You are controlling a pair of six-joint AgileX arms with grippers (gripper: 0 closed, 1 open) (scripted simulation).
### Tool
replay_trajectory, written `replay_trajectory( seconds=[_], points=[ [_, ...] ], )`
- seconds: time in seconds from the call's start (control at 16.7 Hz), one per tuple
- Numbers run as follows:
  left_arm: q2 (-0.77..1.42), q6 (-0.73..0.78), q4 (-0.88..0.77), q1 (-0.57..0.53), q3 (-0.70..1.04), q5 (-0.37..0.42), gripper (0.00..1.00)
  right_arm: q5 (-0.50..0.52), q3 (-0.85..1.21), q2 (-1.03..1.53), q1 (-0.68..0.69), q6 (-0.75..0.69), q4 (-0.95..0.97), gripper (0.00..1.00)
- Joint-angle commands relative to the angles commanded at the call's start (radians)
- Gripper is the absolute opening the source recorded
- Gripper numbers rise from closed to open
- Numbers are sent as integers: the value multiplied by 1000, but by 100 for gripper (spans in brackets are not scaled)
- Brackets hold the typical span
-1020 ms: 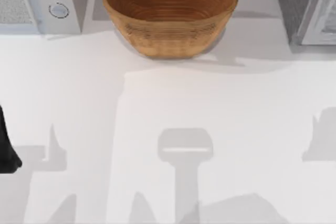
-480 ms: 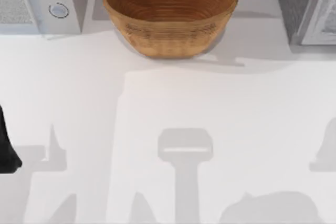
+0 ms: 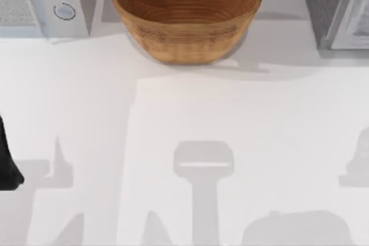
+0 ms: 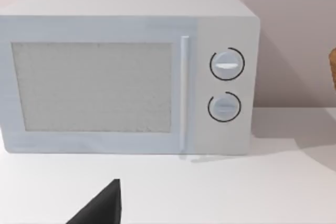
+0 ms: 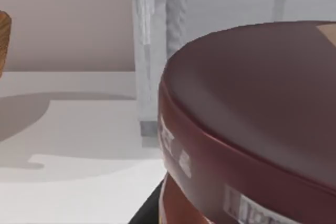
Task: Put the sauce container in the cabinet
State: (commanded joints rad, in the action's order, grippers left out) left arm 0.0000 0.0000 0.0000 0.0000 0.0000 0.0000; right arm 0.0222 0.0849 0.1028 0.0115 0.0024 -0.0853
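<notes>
White worktop [image 3: 190,113] spans the top view, lit evenly and crossed by grey shadows of the arms. At its far edge, centre, stands a large woven brown basket [image 3: 187,12], bowl-shaped and upright. To the far left sits a white microwave [image 3: 40,1] with two round knobs [image 4: 227,64] one above the other beside its speckled door; the left wrist view faces its front squarely. At the far right corner stands the cabinet [image 3: 337,7], with a dark grey speckled side and a pale framed door panel. The left arm [image 3: 7,159] is parked at the left edge of the worktop, a dark sliver of its tool [image 4: 100,208] showing in the left wrist view; whether that tool is open or closed cannot be told. The sauce container [image 5: 257,124] sits immediately in front of the right wrist camera, its dark maroon lid uppermost, with the cabinet's pale frame just beyond it. Whether the right tool grips the container cannot be told.
</notes>
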Motion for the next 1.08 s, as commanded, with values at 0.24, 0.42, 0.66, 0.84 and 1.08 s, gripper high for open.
replay_trajectory(
  seconds=[0.24, 0.42, 0.66, 0.84, 1.08],
  points=[
    [0, 0, 0, 0, 0, 0, 100, 35, 233, 241, 31, 4, -106, 0],
    [0, 0, 0, 0, 0, 0, 100, 57, 510, 437, 56, 6, -146, 0],
    [0, 0, 0, 0, 0, 0, 100, 83, 959, 601, 92, 7, -161, 0],
    [0, 0, 0, 0, 0, 0, 100, 103, 1224, 727, 115, 8, -194, 0],
    [0, 0, 0, 0, 0, 0, 100, 140, 1541, 974, 149, 7, -289, 0]
  ],
)
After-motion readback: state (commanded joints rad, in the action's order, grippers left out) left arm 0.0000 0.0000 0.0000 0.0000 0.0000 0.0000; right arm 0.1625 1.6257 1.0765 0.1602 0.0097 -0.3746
